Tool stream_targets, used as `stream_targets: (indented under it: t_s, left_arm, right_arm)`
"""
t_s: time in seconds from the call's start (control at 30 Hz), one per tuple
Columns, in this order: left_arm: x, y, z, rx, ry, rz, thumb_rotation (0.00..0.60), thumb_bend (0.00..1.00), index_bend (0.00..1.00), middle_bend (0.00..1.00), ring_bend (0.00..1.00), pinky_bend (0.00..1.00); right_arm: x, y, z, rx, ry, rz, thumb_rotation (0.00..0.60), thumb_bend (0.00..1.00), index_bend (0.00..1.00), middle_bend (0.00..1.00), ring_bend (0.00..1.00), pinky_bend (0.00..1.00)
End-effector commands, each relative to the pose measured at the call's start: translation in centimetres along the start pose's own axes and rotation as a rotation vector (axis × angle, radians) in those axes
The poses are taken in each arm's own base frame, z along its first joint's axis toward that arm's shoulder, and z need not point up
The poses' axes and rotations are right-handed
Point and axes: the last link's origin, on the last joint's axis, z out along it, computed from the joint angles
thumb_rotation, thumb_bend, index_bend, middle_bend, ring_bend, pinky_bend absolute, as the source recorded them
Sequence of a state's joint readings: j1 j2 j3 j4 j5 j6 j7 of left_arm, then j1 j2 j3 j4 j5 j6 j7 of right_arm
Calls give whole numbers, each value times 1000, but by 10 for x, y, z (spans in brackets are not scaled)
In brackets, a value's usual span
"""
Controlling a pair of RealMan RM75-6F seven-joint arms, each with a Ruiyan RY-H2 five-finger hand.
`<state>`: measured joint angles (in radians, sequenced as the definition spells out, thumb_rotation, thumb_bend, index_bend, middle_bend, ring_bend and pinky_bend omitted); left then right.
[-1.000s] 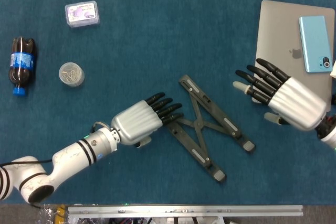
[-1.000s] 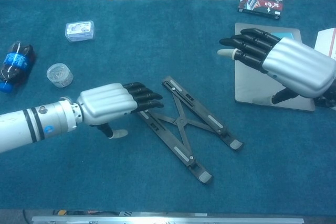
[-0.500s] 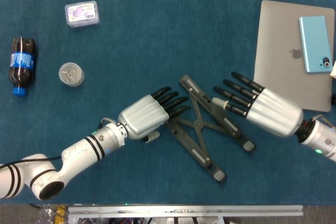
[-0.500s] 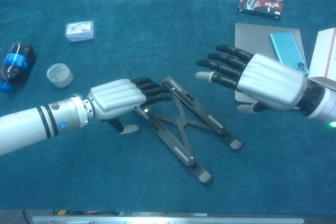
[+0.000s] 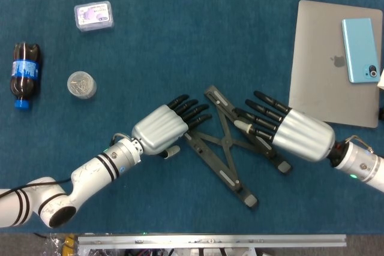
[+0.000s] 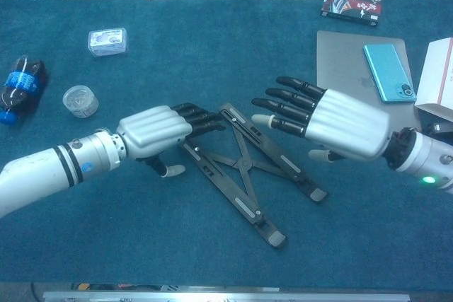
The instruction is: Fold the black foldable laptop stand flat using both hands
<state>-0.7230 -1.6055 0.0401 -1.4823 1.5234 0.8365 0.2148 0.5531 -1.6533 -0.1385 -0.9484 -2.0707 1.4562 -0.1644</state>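
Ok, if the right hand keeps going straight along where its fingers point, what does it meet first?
Most likely the laptop stand's right-side rail; the right hand points up-left over it with fingers apart. Its height above the rail is unclear.

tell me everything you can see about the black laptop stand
The laptop stand is black, seemingly metal or hard plastic. Two long bars, joined by thinner crossed struts in an X, lie spread apart on the blue table, not yet folded. Pale pads mark the bars, with small stops at the near ends. The left hand has its fingers at the left bar's far end; the right hand reaches over the right bar.
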Motion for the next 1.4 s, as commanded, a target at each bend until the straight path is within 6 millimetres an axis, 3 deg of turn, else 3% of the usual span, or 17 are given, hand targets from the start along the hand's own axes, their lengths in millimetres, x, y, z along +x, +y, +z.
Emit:
stream_targets:
  t_s: [0.03,0.77,1.4]
  left_arm:
    - [-3,1,1,0,-8,-5,600,317,0,0,0,0]
    - [-9,4,10,17,-38,-59,600,317,0,0,0,0]
    - [-12,3,8,23,-48,-83,600,317,0,0,0,0]
  right_arm:
    - [-6,-3,0,0,1,-1,600,0,0,0,0,0]
    - [-36,-12,16,-7,6,-66,600,0,0,0,0,0]
    - [-41,-22,37,-20,48,-48,600,0,0,0,0,0]
